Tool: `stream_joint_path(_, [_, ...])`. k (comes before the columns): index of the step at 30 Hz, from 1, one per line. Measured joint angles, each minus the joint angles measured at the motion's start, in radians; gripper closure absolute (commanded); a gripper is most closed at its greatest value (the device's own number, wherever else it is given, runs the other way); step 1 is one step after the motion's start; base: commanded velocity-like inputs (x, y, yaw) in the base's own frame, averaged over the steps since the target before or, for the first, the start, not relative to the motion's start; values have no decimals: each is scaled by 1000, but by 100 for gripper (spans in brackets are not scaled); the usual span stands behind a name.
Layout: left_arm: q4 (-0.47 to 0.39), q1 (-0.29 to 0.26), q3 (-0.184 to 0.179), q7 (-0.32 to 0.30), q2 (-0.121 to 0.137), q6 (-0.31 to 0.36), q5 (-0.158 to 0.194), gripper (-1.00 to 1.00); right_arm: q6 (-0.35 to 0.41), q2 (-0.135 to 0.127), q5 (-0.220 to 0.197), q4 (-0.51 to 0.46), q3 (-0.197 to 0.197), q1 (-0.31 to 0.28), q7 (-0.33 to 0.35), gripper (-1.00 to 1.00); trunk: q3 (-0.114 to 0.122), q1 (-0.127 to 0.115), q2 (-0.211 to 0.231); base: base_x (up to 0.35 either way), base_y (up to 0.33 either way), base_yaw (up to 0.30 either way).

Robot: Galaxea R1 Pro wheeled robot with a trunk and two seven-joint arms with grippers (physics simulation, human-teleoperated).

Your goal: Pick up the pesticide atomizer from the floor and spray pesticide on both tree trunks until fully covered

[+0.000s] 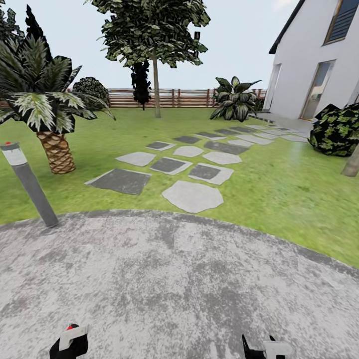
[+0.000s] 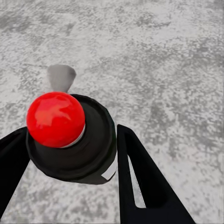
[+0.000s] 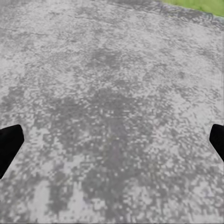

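Looking across the garden from the grey floor, you have one tree standing far off at about twelve o'clock by the fence, and a second pale tree trunk at roughly two o'clock, cut by the frame edge and nearer to you. Stepping stones lead away between them. The pesticide atomizer already sits between the fingers of your left gripper, which looks clamped on its dark body, red cap up, so its long axis runs upright out of the jaws. Your right gripper hangs spread wide over bare paving, holding nothing. Both trunks lie well apart from the nozzle, so I judge you must drive closer before any spraying reaches them.
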Motion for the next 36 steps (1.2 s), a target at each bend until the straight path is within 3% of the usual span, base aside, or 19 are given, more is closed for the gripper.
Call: stream_joint_path(36, [0, 0, -1, 1, 0, 0, 0, 100, 0, 0, 0, 0, 0, 0, 0, -100, 0, 0, 0, 334, 94, 0])
